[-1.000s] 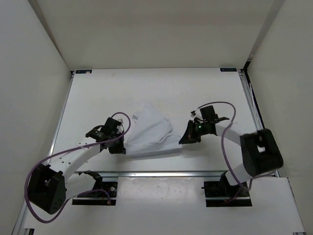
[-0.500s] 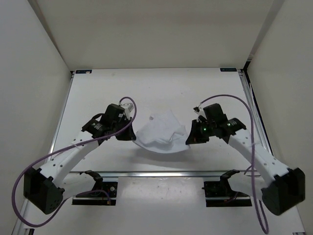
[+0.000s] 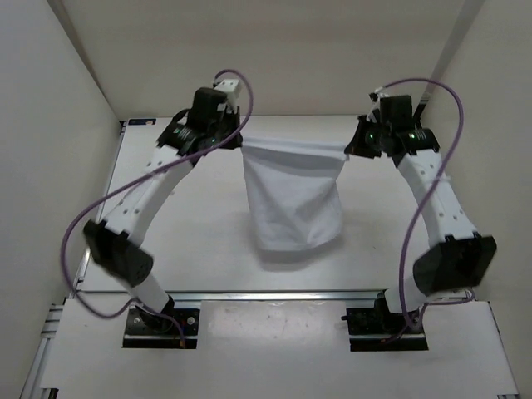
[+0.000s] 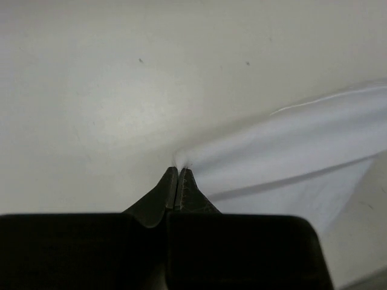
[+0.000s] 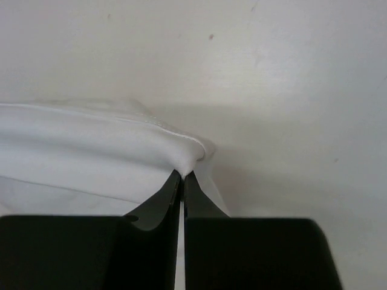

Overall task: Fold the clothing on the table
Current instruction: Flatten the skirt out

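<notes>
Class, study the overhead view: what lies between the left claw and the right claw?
The clothing: one edge runs stretched from the left claw to the right claw, each pinching a corner. The top external view shows this.

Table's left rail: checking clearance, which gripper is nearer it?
Left. The left gripper pinches the clothing on the rail's side; the right gripper pinches its opposite corner, farther off.

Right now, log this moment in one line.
left end effector: shut on clothing | right end effector: shut on clothing | clothing: spread between them
</notes>
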Motion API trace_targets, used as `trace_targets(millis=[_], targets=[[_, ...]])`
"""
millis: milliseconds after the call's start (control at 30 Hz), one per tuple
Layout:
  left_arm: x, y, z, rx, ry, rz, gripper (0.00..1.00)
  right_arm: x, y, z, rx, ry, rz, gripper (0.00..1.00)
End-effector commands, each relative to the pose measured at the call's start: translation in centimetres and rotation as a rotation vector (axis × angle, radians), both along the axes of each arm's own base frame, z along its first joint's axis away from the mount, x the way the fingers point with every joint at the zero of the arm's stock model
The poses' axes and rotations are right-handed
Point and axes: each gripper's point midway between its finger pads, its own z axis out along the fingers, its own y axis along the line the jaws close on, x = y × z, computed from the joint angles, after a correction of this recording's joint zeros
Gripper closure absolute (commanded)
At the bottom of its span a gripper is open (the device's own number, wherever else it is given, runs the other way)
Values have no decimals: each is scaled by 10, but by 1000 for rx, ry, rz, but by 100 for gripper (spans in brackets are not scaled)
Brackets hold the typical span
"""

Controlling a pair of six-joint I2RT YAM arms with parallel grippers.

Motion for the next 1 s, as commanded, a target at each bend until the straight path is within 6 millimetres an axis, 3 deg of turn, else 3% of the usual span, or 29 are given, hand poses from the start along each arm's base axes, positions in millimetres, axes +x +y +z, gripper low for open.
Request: trace_targets(millis=[0, 33, 67, 133, 200, 233, 267, 333, 367, 400, 433, 467, 533, 567, 600, 667, 767, 800, 867, 967], targets=[[50, 10, 14, 201, -91, 91, 100, 53, -31, 56, -183, -195, -102, 99], [61, 11, 34, 142, -139, 114, 100, 61, -31, 74, -178, -238, -105, 100], [64, 5, 41, 75, -148, 91, 100, 67, -25, 86, -181, -287, -105, 100], [65, 9, 71, -6, -193, 87, 100, 65, -20, 109, -181, -399, -95, 100], [62, 20, 75, 3, -203, 100, 100, 46, -15, 124, -191, -477, -79, 100], [56, 23, 71, 22, -196, 98, 100, 43, -16, 112, -194, -463, -70, 100], [55, 26, 66, 26, -182, 98, 100, 32, -17, 115, -174, -469, -66, 100], [40, 32, 31, 56, -114, 89, 100, 17, -15, 73, -146, -358, -13, 100], [27, 31, 21, 58, -98, 72, 100, 8, -22, 68, -149, -342, -24, 100], [14, 35, 25, 49, -109, 69, 100, -4, -17, 34, -141, -256, 20, 100], [-2, 32, 5, 35, -63, 47, 100, -21, -15, 9, -137, -189, 42, 100], [-10, 30, -7, 8, -34, 38, 100, -35, -14, -4, -129, -149, 54, 100], [-51, 35, -67, 17, 96, 25, 100, -76, -5, -62, -67, 39, 111, 100], [-74, 38, -112, 43, 197, 28, 100, -98, -2, -88, -50, 121, 132, 100], [-91, 34, -120, 34, 210, 10, 100, -114, 2, -97, -14, 171, 159, 100], [-148, 44, -188, 48, 411, 9, 100, -164, 9, -137, 30, 366, 201, 100], [-203, 50, -226, 9, 574, 6, 100, -227, 12, -158, 60, 566, 227, 100], [-212, 50, -225, -7, 587, 8, 100, -235, 12, -157, 62, 570, 231, 100], [-223, 52, -224, -24, 597, 15, 100, -258, 13, -155, 97, 633, 227, 100], [-220, 49, -210, -91, 581, 31, 100, -267, 19, -147, 161, 656, 235, 100]])
